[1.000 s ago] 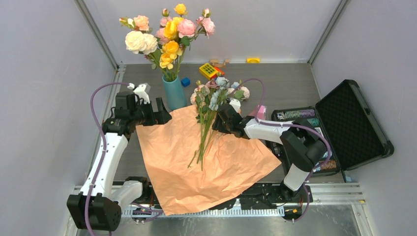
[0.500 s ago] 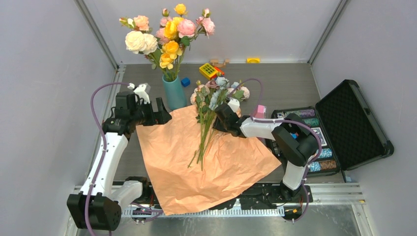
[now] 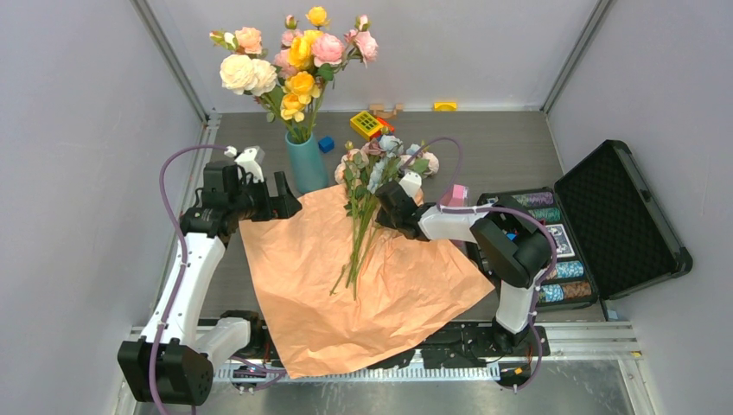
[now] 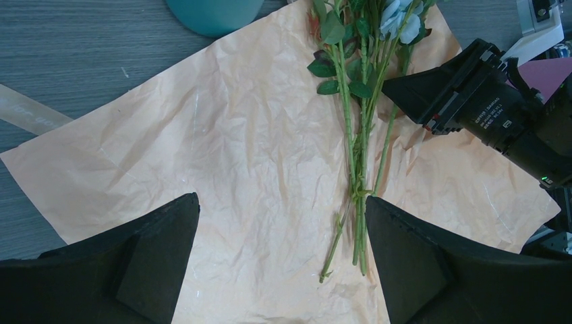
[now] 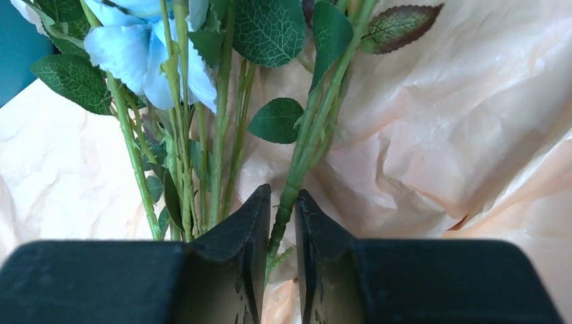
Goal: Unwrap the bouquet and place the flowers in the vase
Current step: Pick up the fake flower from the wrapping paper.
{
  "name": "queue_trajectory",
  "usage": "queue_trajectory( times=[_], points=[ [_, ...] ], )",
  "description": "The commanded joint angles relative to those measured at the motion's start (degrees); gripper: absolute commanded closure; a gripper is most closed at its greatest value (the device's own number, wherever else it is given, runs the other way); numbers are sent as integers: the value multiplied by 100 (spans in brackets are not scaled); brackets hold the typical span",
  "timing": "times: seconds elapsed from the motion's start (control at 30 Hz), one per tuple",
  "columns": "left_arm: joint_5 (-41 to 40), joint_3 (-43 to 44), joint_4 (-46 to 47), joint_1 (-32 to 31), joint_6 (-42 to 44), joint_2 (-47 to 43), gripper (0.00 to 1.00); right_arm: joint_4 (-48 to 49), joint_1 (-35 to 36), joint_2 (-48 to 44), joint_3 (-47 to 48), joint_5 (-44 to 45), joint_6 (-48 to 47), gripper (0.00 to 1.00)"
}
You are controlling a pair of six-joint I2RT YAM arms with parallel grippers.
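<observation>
The bouquet is unwrapped: its tan-orange paper (image 3: 346,285) lies spread flat, and the flowers (image 3: 367,194) lie on it with stems pointing toward me and blooms toward the teal vase (image 3: 304,164). Blue petals and green leaves (image 5: 145,50) fill the right wrist view. My right gripper (image 3: 386,207) sits low on the paper at the right side of the stems. Its jaws (image 5: 283,196) are closing on one green stem (image 5: 307,145), the other stems lying just left of them. My left gripper (image 3: 283,197) hovers open above the paper's left corner, nothing between its fingers (image 4: 280,202).
Tall pink, peach and yellow roses (image 3: 294,60) stand in the vase. An open black case (image 3: 605,216) with chip rows lies at the right, a pink box (image 3: 456,195) beside it. A yellow toy (image 3: 366,124) and blue block (image 3: 325,144) lie behind the flowers.
My right arm has slid left into the stems and its jaws have narrowed onto one stem. The left arm, paper and flowers have not moved.
</observation>
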Motion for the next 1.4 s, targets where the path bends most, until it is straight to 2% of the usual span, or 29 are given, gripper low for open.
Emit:
queue_trajectory(
  times=[0.0,0.2,0.47,1.0,1.37],
  points=[
    [-25,10,22,-12,95,2,4,270,-55,46,180,308,78,77],
    [-39,13,13,-8,103,-15,4,239,-77,-112,92,426,103,82],
    [-26,10,18,-7,95,-39,4,93,-164,-578,-193,874,258,99],
    [-16,-7,46,-8,77,-113,4,-43,-784,-1049,-446,1101,18,100],
    [208,-66,184,-7,78,-257,4,52,-901,-1493,-375,1095,-745,100]
  ],
)
